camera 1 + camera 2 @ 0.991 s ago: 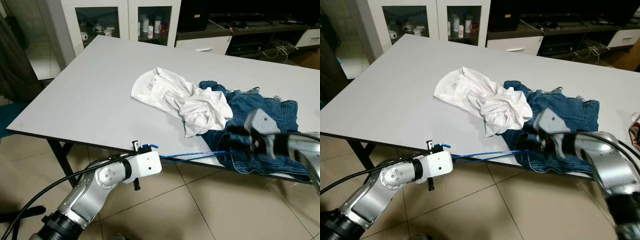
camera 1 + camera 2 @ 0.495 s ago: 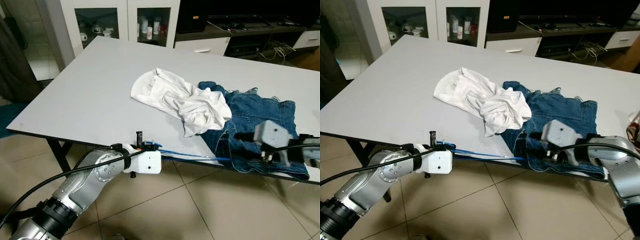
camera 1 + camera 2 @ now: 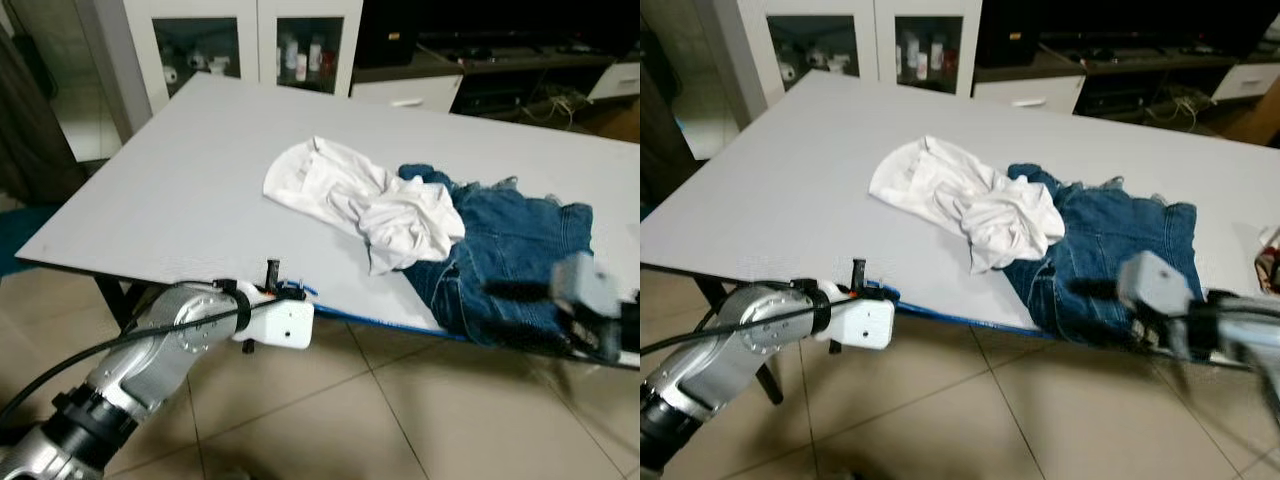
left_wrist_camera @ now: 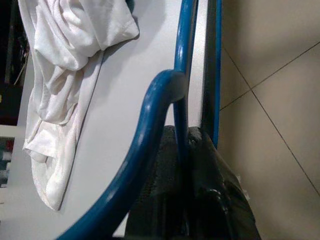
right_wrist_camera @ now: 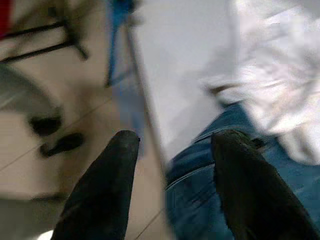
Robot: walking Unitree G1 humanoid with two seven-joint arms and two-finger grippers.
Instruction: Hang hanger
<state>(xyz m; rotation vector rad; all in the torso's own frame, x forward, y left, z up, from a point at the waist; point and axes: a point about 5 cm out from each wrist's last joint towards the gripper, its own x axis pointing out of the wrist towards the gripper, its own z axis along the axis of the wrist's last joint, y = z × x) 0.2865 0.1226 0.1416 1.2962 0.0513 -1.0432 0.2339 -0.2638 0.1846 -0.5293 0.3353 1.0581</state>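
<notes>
The left gripper [image 3: 272, 272] sits at the table's [image 3: 180, 190] near edge, fingers closed on the blue hanger [image 4: 165, 100], whose wire runs along that edge and is partly hidden below it. The right gripper [image 5: 172, 155], blurred in the eye views, hovers by the jeans [image 3: 510, 250] at the same edge, fingers spread and empty. A white shirt [image 3: 360, 200] overlaps the jeans.

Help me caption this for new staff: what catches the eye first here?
A crumpled white shirt overlapping blue jeans on the grey table. At the table's near edge, the left gripper grips a blue hanger. The right gripper hangs open beside the jeans.
</notes>
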